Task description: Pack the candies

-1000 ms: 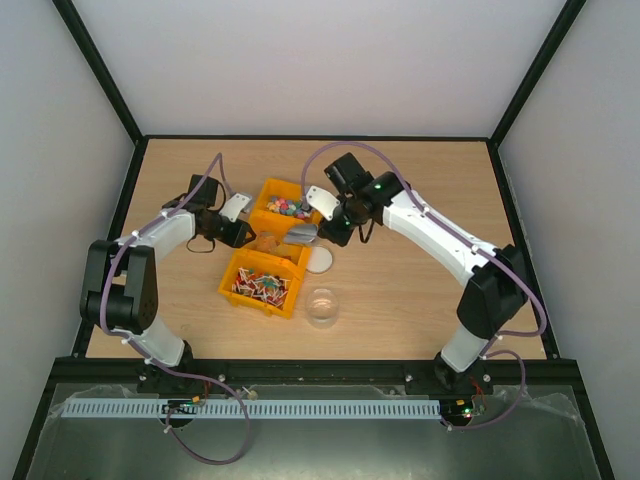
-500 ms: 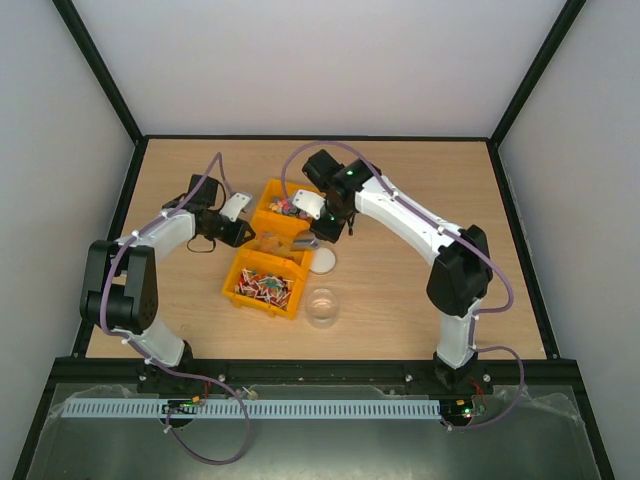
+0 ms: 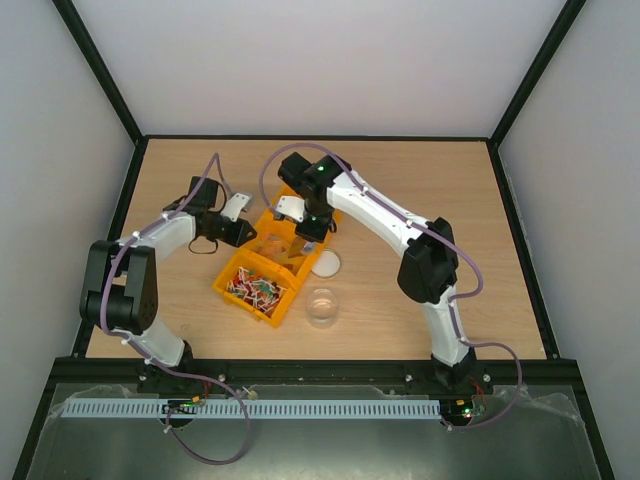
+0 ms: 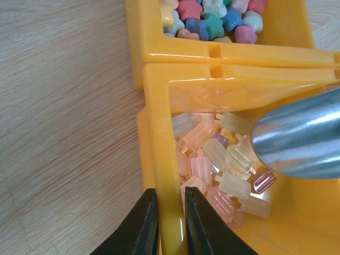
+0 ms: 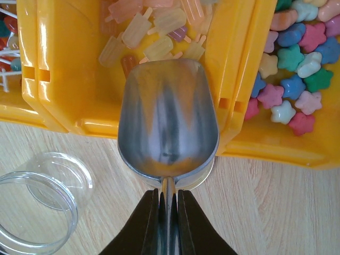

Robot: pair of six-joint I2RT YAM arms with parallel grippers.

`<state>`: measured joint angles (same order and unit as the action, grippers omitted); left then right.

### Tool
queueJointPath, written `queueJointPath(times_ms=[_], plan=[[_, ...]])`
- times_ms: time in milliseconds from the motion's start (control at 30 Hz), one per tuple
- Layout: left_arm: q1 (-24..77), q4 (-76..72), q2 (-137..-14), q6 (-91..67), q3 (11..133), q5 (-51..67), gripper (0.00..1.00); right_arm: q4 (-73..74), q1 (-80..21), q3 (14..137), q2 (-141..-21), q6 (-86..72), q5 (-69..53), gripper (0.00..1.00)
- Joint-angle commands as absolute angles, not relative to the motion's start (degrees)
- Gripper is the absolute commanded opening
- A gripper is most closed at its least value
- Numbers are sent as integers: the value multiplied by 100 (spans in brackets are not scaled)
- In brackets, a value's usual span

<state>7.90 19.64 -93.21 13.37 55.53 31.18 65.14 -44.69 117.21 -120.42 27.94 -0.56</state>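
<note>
The candies [image 4: 212, 21], small star-like sweets in pink, blue, green and cream, fill the far yellow bin [image 4: 249, 50]; they also show in the right wrist view [image 5: 297, 79]. My right gripper [image 5: 168, 194] is shut on the handle of an empty metal scoop [image 5: 167, 117]. The scoop's mouth hangs over the middle yellow bin [image 5: 74, 79], which holds pastel popsicle-shaped pieces [image 4: 223, 164]. My left gripper [image 4: 169, 194] is shut on that bin's left wall. In the top view the left gripper [image 3: 243, 232] and right gripper [image 3: 303, 222] flank the bins.
A clear empty jar [image 3: 322, 307] stands on the table to the right of the bins, with its white lid [image 3: 325, 263] lying just behind it. The near yellow bin [image 3: 225, 292] holds thin red-and-white stick pieces [image 3: 255, 288]. The jar also shows in the right wrist view [image 5: 32, 212].
My right arm has swung left, keeping the scoop over the middle bin. The row of bins has turned slightly. The left gripper has held still.
</note>
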Motion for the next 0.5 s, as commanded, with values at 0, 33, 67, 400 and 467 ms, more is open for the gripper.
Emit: queueJointPath(times_ms=[0, 33, 67, 400, 467], plan=[[860, 1776, -9085, 1310, 5404, 3298, 11, 7370, -4472, 12213, -12242, 2818, 282, 1], [873, 1730, -9061, 1242, 5379, 3287, 11, 7368, -4495, 12186, -12224, 2799, 312, 1], [889, 1681, -9043, 1182, 5346, 3272, 10, 7373, -4510, 12156, -12210, 2777, 360, 1], [1167, 1444, -8833, 864, 5014, 2949, 6, 7378, -4559, 11806, -11939, 2654, 572, 1], [1191, 1410, -8822, 794, 5027, 2892, 5, 7374, -4568, 11804, -11955, 2661, 598, 1]])
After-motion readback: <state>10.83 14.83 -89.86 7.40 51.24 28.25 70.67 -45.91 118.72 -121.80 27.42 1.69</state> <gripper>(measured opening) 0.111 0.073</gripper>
